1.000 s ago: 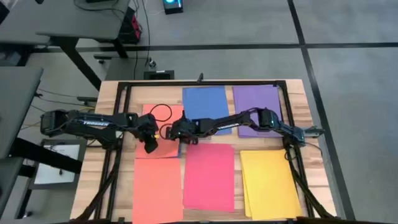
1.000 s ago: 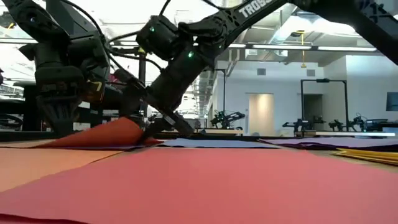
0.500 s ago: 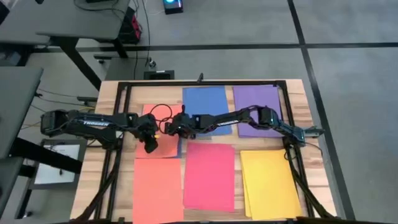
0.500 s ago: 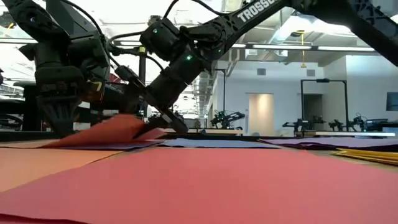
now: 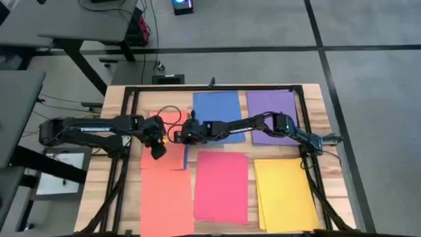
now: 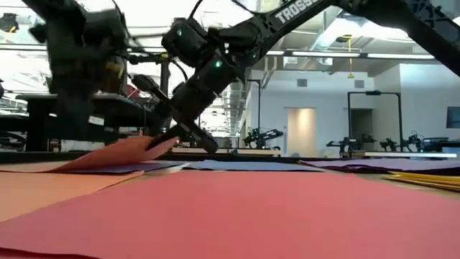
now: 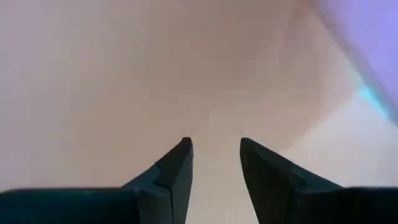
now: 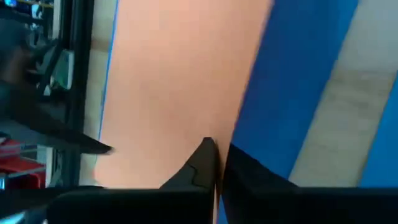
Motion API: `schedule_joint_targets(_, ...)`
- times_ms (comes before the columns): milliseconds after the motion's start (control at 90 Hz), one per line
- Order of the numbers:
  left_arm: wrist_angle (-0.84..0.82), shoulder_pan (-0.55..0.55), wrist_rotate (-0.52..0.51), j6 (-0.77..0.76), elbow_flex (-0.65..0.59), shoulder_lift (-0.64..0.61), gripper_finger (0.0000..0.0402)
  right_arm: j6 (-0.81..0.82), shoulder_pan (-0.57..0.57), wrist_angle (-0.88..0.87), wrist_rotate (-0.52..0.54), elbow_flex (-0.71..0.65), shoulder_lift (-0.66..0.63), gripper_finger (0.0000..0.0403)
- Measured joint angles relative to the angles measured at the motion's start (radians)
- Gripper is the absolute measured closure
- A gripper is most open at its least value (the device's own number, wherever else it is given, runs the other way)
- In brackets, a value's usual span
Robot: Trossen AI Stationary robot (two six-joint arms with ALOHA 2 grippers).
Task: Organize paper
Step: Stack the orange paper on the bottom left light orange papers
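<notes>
Your right gripper (image 8: 217, 163) has its two dark fingers (image 8: 200, 163) pressed together on the edge of a salmon-orange sheet (image 8: 180, 81), which fills the middle of the view. A blue sheet (image 8: 297, 87) lies directly beside and under it. Pale wooden tabletop (image 8: 348, 112) shows past the blue. A black frame bar (image 8: 73, 68) runs alongside the salmon-orange sheet.

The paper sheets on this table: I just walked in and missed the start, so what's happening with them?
Both arms are working at the salmon-orange sheet at the table's far left. The right gripper has its jaws shut on that sheet's edge and lifts it off the blue sheet under it. The left gripper hangs over the same sheet with its jaws open. The other blue sheet, purple sheet, pink-red sheet and yellow sheet lie flat on the table.
</notes>
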Motion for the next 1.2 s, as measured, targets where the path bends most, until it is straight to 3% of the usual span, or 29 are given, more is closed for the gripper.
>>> schedule_joint_targets(411,-0.473,-0.001,-0.002,-0.053,0.345,-0.211,0.0283,-0.023,0.195,0.024,-0.014,0.001,-0.172,0.0403)
schedule_joint_targets(544,-0.565,-0.001,0.0,-0.089,0.433,-0.245,0.0283,0.056,0.281,0.165,-0.006,0.001,-0.176,0.0403)
schedule_joint_targets(678,-0.573,-0.001,0.0,-0.129,0.461,-0.275,0.0283,0.078,0.353,0.428,0.049,0.002,-0.105,0.0403)
schedule_joint_targets(744,-0.573,-0.001,0.0,-0.171,0.463,-0.293,0.0283,0.139,0.379,0.477,0.104,0.002,-0.066,0.0403)
schedule_joint_targets(989,-0.575,-0.001,-0.008,-0.244,0.463,-0.34,0.0283,0.367,0.448,0.421,0.232,0.0,0.064,0.0403)
schedule_joint_targets(1200,-0.576,-0.001,-0.01,-0.256,0.463,-0.339,0.0283,0.486,0.482,0.173,0.267,0.0,0.078,0.0403)
